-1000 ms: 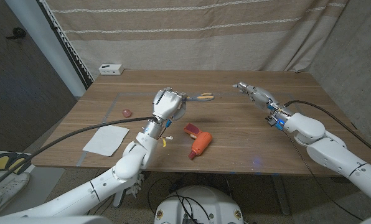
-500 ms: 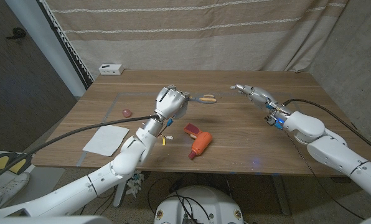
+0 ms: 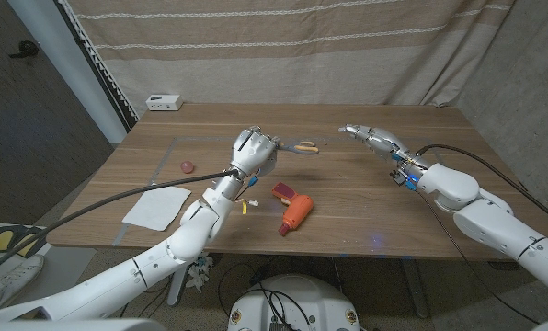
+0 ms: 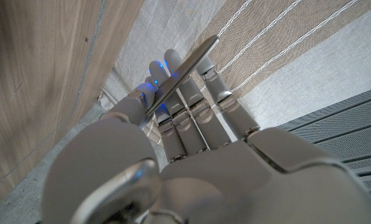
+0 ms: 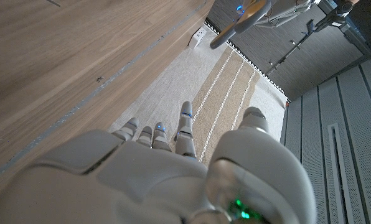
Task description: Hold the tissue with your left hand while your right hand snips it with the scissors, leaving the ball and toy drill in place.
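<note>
a striped curtain hangs behind the wooden tabletop point(image 3: 366, 198). left hand point(image 3: 253, 151) grips the scissors point(image 3: 302, 146) above it; right hand point(image 3: 373, 139) hovers, fingers spread, holding nothing. the tissue point(image 3: 156, 207) lies near the left edge, ball point(image 3: 188, 166) just beyond it, toy drill point(image 3: 293, 211) mid-table.

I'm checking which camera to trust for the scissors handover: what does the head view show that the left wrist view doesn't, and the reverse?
Head view alone: the tissue, the ball, the toy drill, the right robot hand with fingers apart holding nothing, and the scissors' yellow handles. Left wrist view alone: a close look at the metal blade lying across the fingers, against the curtain. Both share: the left robot hand holding the scissors above the wooden table.
</note>
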